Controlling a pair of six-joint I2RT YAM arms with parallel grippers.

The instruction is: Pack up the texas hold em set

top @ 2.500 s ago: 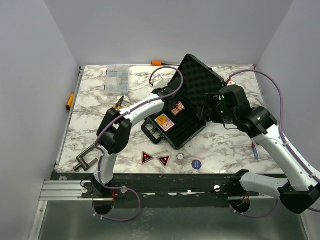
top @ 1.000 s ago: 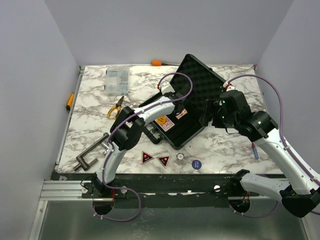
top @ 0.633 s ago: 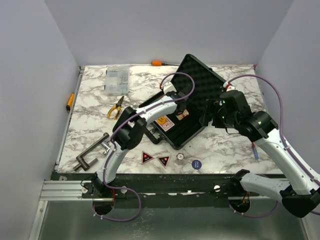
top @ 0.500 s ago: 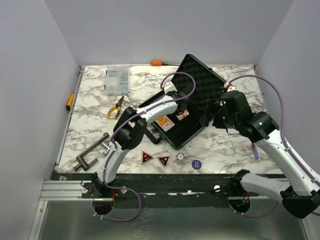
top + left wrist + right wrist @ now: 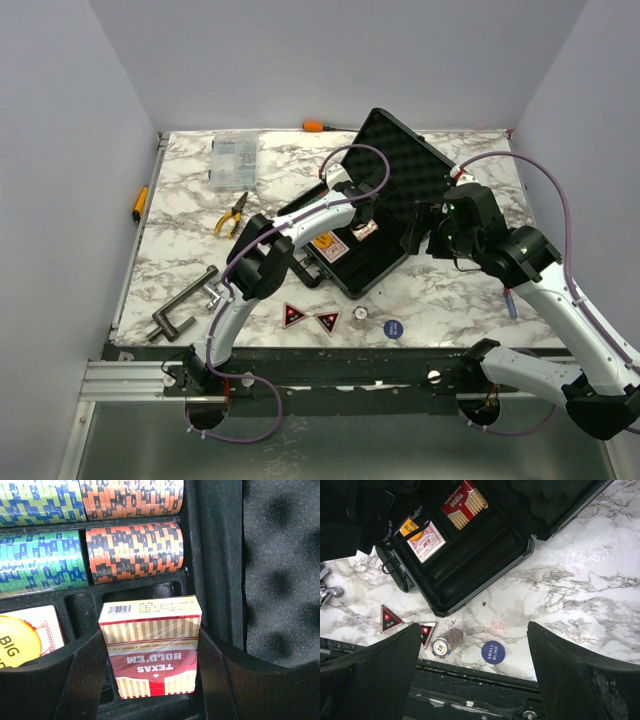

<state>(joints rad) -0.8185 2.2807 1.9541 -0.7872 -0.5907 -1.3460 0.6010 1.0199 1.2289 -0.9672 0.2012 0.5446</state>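
Left tool [image 5: 150, 690] pinches the card deck [image 5: 150, 635] by its sides, just over the empty slot [image 5: 145, 587] near the orange chip stack [image 5: 134, 552] in the briefcase [image 5: 400, 165]. Seating it looks like the step in hand: lower squarely, then spread.

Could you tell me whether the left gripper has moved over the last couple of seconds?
Yes. The left gripper, shut on the card deck, has shifted slightly right in the top view, closer to the briefcase lid, which stayed put.
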